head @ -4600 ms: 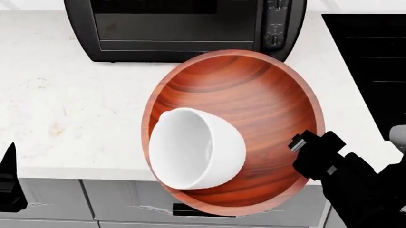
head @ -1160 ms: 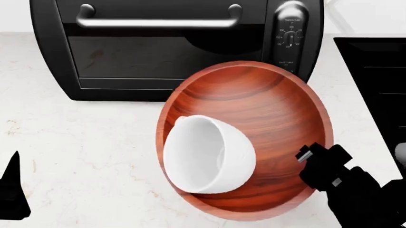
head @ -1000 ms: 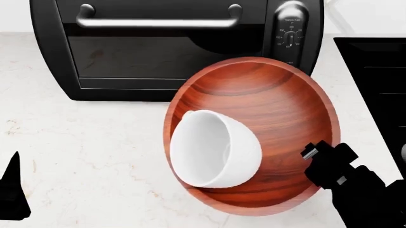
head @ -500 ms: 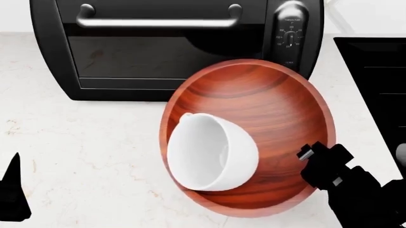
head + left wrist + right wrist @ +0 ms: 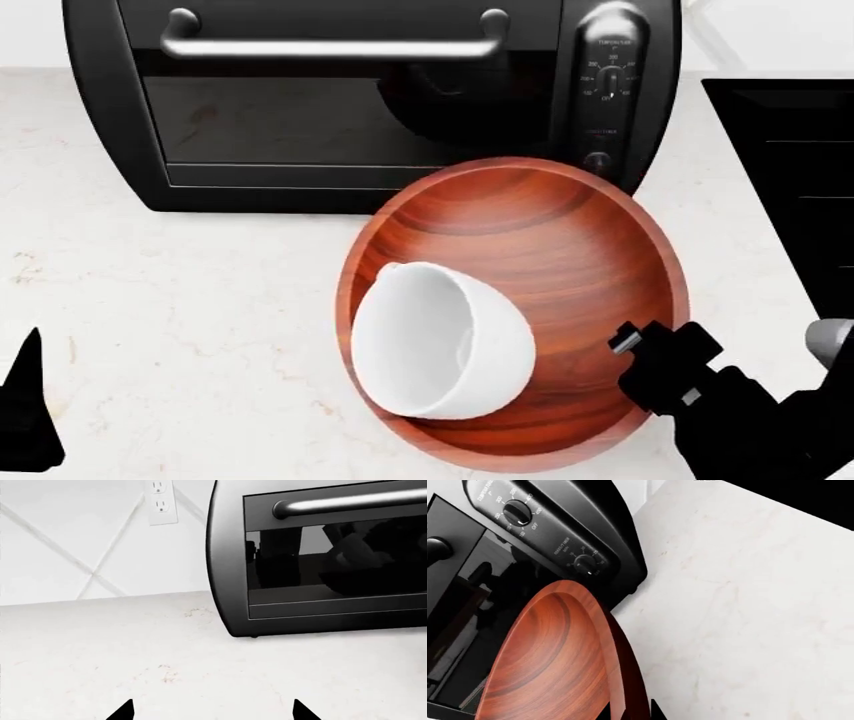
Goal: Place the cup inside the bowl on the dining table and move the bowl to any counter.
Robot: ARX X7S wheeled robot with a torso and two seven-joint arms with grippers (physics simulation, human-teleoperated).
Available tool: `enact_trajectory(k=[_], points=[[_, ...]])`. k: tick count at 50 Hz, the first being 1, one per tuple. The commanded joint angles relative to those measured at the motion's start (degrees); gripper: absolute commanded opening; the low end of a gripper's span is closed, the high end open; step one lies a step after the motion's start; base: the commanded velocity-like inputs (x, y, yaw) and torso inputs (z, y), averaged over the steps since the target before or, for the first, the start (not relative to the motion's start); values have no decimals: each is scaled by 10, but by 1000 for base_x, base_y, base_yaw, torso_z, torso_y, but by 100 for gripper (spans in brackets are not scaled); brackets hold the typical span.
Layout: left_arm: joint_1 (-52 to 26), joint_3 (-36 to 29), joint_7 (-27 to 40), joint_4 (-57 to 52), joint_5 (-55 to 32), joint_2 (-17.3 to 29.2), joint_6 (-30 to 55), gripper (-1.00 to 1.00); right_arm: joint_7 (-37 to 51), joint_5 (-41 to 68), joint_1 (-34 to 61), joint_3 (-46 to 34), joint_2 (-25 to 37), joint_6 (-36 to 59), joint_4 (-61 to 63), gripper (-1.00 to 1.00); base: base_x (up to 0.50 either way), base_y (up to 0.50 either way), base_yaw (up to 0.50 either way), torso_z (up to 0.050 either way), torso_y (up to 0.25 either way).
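Note:
The reddish-brown wooden bowl (image 5: pixel 534 240) hangs tilted just over the marble counter (image 5: pixel 174 300), in front of a black toaster oven. The white cup (image 5: pixel 441 340) lies on its side inside the bowl, at its left. My right gripper (image 5: pixel 638 352) is shut on the bowl's right rim; in the right wrist view its two black fingers straddle the bowl's rim (image 5: pixel 620 680) at my right gripper (image 5: pixel 630 712). My left gripper (image 5: pixel 212 712) stands open over bare counter (image 5: pixel 200 670) and shows at the head view's lower left as my left gripper (image 5: pixel 24 400). The dining table is out of view.
The black toaster oven (image 5: pixel 360 100) stands close behind the bowl, its knobs (image 5: pixel 517 512) near the rim. A black cooktop (image 5: pixel 801 180) lies at the right. A wall outlet (image 5: pixel 162 502) sits on the tiled backsplash.
Since 4.6 s ago the view has closed in and the counter edge and cabinets have left it. In the last second the bowl with the cup has sunk slightly, away from the oven.

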State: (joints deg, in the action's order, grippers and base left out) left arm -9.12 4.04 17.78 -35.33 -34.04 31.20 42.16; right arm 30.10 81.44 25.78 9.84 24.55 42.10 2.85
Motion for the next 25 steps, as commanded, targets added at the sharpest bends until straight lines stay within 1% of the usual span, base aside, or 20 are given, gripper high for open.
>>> enact_trajectory(k=[1, 3, 4, 25], points=[[8, 6, -7, 0, 0, 1, -15, 100, -10, 6, 2, 8, 0, -6, 5, -100, 0, 0, 0, 0, 0], [5, 1, -5, 1, 1, -1, -14, 100, -8, 6, 1, 8, 0, -6, 5, -100, 0, 0, 0, 0, 0], [6, 4, -6, -1, 0, 0, -14, 100, -7, 7, 1, 8, 1, -5, 6, 100, 0, 0, 0, 0, 0], [6, 1, -5, 1, -2, 1, -16, 100, 4, 17, 1, 15, 7, -8, 21, 100, 0, 0, 0, 0, 0]])
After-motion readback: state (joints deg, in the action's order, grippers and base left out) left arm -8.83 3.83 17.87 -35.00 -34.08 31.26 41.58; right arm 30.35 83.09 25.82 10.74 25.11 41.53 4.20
